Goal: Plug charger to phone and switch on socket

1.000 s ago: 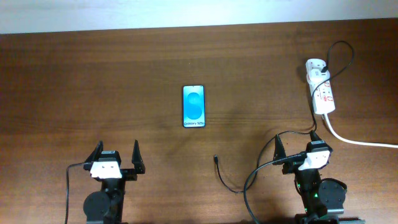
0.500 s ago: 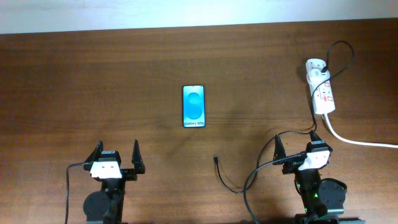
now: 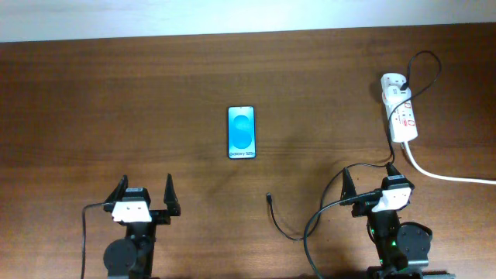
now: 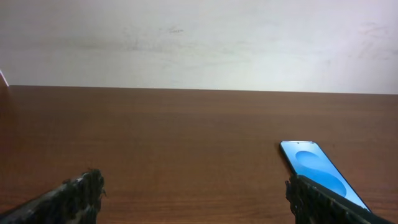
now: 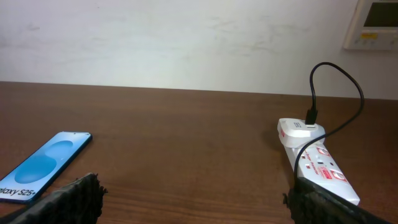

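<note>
The phone point(image 3: 242, 132) lies flat mid-table, blue screen up, "Galaxy" text at its near end; it also shows in the left wrist view point(image 4: 320, 171) and the right wrist view point(image 5: 42, 165). The charger cable's black connector tip point(image 3: 268, 198) lies loose on the table, the thin cable point(image 3: 285, 229) curling toward the right arm. The white socket strip point(image 3: 399, 108) sits at the far right with a black plug in it, also in the right wrist view point(image 5: 314, 158). My left gripper point(image 3: 145, 191) is open and empty near the front edge. My right gripper point(image 3: 370, 180) is open and empty.
The thick white cord point(image 3: 446, 174) runs from the socket strip off to the right. A white wall point(image 4: 199, 43) rises behind the wooden table point(image 3: 116, 101). A wall control panel point(image 5: 376, 22) shows at the upper right of the right wrist view.
</note>
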You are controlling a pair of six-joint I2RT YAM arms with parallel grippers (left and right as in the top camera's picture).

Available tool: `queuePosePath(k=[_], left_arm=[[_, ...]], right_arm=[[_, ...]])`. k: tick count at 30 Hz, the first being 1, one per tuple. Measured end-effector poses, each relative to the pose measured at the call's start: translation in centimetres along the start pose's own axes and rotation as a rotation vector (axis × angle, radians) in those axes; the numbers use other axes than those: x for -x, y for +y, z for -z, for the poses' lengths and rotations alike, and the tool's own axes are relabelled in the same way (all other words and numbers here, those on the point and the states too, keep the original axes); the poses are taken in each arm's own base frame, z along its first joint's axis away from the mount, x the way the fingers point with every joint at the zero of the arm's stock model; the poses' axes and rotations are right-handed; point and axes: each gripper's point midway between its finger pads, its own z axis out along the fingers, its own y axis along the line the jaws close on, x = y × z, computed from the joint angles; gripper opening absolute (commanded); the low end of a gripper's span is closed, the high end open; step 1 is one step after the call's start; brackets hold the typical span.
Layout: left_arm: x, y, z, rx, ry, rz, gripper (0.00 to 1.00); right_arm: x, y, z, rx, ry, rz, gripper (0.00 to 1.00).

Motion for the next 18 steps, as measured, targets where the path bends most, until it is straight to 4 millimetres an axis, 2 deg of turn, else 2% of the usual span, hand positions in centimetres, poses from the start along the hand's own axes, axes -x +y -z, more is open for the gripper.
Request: queuePosePath(k=[4,6,7,10,11,12,14,16,18], left_arm=[[0.0,-0.3,0.0,-0.018,0.000,0.000,0.99],[1.0,-0.7,0.0,-0.042,-0.043,-0.001,0.99],[2.0,-0.8,0.1,-0.046,-0.083,-0.002,0.99],[7.7,-1.0,1.3,-0.056,-0.323,-0.011,0.99],[10.4,-1.1,2.3,-0.061,-0.440,-0.014,0.99],[12.3,-1.2,3.4,-0.063,-0.526,-0.016,0.99],[14.6,-1.2,4.8,-0.064,-0.638,-0.018,0.99],[15.3,-1.2,5.3,-0.063,-0.663,-0.018,0.99],[17.3,-0.9,6.3,-0.045,-0.706,-0.012,0.99]], right_arm=[[0.0,0.0,0.0,0.000,0.000,0.000,0.98],[0.0,0.0,0.0,0.000,0.000,0.000,0.98],[0.0,0.0,0.0,0.000,-0.001,0.000,0.98],[0.0,0.0,0.0,0.000,0.000,0.000,0.98],[0.0,0.0,0.0,0.000,0.000,0.000,0.98],[0.0,0.0,0.0,0.000,0.000,0.000,0.98],[0.0,0.0,0.0,0.000,0.000,0.000,0.98],[0.0,0.0,0.0,0.000,0.000,0.000,0.98],[0.0,0.0,0.0,0.000,0.000,0.000,0.98]])
